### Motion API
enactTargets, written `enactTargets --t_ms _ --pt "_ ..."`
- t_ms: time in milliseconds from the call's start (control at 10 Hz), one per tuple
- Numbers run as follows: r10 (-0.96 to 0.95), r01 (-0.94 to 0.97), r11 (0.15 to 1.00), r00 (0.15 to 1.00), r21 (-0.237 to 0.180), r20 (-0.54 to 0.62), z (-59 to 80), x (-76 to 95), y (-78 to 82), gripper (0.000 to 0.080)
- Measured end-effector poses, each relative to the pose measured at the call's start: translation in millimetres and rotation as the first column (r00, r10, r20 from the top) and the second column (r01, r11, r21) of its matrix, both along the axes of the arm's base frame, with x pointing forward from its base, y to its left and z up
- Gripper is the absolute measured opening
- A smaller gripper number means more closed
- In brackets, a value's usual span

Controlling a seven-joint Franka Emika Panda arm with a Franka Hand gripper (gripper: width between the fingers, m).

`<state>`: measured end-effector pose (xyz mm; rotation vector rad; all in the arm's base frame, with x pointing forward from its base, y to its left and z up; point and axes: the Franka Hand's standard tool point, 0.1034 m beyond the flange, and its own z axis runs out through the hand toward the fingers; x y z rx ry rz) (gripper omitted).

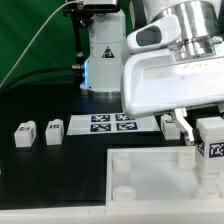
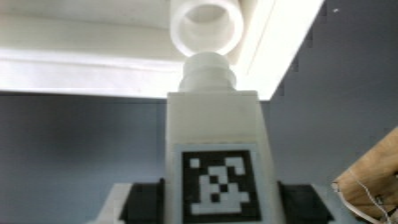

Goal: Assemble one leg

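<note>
The black table (image 1: 60, 180) carries everything. The white arm (image 1: 170, 70) reaches down over the exterior view's right side. Below it lies the big white panel (image 1: 150, 190), flat, so its round sockets face upward to receive legs. The marker board (image 1: 112, 123) lies behind the panel, apart from it.

The fingers (image 2: 143, 205) are closed narrowly on the leg (image 1: 213, 150), clamping its tagged lower body from both sides. This leaves the slimmer tip free, and in the wrist view that tip points straight at a socket (image 2: 210, 25) near the panel's corner, likely lined up for insertion. Whether the tip already touches the rim cannot be told.

One spare leg (image 1: 23, 134) and a second spare leg (image 1: 54, 131) stand together toward the exterior view's left, and a third spare leg (image 1: 172, 126) stands just beside the marker board.
</note>
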<state>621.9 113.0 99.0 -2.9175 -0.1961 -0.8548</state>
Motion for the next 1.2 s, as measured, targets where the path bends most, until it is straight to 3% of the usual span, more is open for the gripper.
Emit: enactTargets --t_ms 400,800,1000,1100,1200 --pt "0.000 -0.001 1.000 1.000 -0.001 -0.020 -13.7 -5.0 0.2 0.0292" --pt "-0.001 0.001 1.000 1.000 -0.002 -0.024 -15.4 -5.6 -1.0 0.0292" --pt "-0.001 0.001 1.000 1.000 -0.002 -0.024 -15.4 -5.6 -1.0 0.0537" --pt "-0.001 0.001 1.000 1.000 -0.002 -0.024 -15.4 -5.6 -1.0 0.0537" --pt "-0.001 0.001 1.000 1.000 -0.002 -0.024 -15.4 -5.6 -1.0 0.0630"
